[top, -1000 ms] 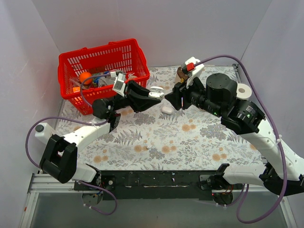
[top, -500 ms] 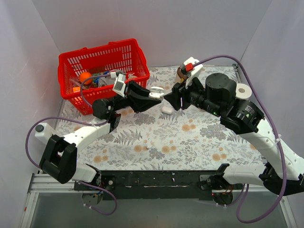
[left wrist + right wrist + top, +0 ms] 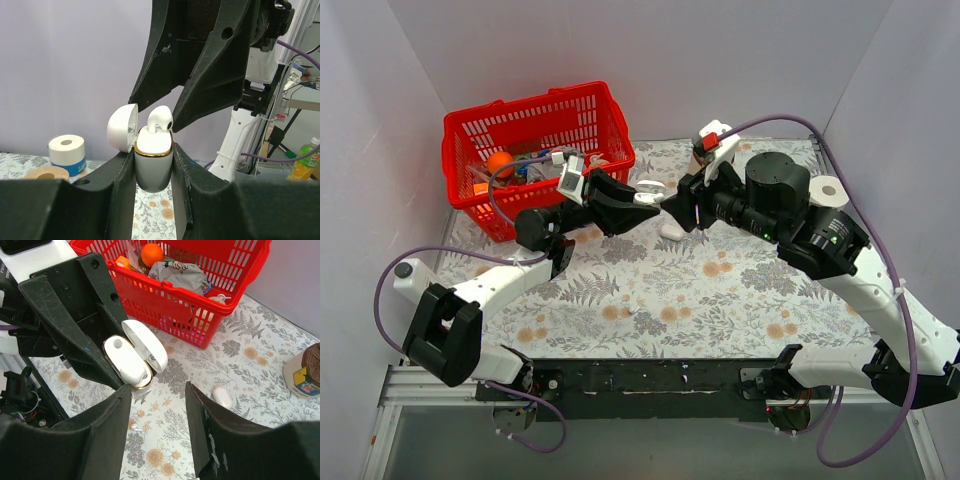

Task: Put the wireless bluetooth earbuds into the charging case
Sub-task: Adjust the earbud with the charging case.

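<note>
My left gripper is shut on the white charging case and holds it above the table, gold rim up, lid open. One white earbud sits in a slot of the case with its head sticking out. In the right wrist view the case shows this earbud and one vacant slot. My right gripper is open, its fingers on either side of the seated earbud. A second earbud lies on the cloth below. In the top view both grippers meet at the case.
A red basket of odds and ends stands at the back left. A white oval object lies on the floral cloth under the right gripper. A jar and a tape roll stand at the back right.
My right arm has shifted a little left, closer over the case. The left arm and the case have held still.
</note>
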`<state>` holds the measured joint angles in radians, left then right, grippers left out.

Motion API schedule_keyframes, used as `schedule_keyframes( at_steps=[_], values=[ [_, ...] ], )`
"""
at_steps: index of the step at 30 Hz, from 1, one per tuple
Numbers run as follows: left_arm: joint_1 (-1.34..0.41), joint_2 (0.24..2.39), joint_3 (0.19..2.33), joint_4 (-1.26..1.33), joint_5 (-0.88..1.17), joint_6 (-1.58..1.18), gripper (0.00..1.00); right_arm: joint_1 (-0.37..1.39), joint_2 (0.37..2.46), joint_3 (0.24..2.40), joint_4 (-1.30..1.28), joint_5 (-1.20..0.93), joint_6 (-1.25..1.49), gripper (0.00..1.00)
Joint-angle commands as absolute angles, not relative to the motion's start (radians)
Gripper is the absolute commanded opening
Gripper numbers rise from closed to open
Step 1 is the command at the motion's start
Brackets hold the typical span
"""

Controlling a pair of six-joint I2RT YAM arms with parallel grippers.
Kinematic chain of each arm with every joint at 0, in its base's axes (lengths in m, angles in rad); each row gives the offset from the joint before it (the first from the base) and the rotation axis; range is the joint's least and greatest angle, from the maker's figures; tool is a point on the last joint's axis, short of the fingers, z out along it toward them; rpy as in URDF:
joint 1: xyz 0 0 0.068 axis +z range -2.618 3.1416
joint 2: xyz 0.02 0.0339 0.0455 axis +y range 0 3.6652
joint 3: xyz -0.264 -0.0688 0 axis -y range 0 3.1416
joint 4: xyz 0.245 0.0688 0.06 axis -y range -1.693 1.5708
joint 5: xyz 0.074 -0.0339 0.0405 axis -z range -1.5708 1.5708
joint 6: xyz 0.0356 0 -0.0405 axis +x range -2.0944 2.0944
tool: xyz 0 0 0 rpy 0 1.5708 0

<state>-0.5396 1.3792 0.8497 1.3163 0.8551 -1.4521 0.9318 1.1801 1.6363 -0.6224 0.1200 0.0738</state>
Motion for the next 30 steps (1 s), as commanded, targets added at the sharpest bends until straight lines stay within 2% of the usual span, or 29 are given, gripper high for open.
schedule_keyframes(
  at_steps=[1, 10, 14, 17, 23, 25, 30],
  values=[
    [-0.568, 1.336, 0.851, 1.381, 0.862, -1.433, 0.00, 0.933, 1.206, 1.675, -0.563, 0.121, 0.057, 0.55],
    [-0.580, 1.328, 0.845, 1.359, 0.861, -1.405, 0.00, 0.933, 1.221, 1.694, -0.557, 0.132, 0.052, 0.56],
    [-0.580, 1.316, 0.824, 1.355, 0.830, -1.398, 0.00, 0.933, 1.169, 1.660, -0.487, 0.104, 0.048, 0.59],
    [-0.577, 1.253, 0.776, 1.274, 0.743, -1.315, 0.00, 0.933, 1.095, 1.580, -0.456, 0.181, 0.041, 0.61],
    [-0.564, 0.991, 0.635, 0.975, 0.563, -1.056, 0.00, 0.930, 0.980, 1.257, -0.377, 0.200, 0.120, 0.61],
    [-0.563, 0.886, 0.611, 0.861, 0.526, -1.003, 0.00, 0.928, 0.985, 1.142, -0.339, 0.175, 0.146, 0.61],
    [-0.561, 0.720, 0.569, 0.628, 0.514, -0.896, 0.00, 0.930, 1.101, 1.022, -0.282, 0.032, 0.186, 0.55]
  ],
)
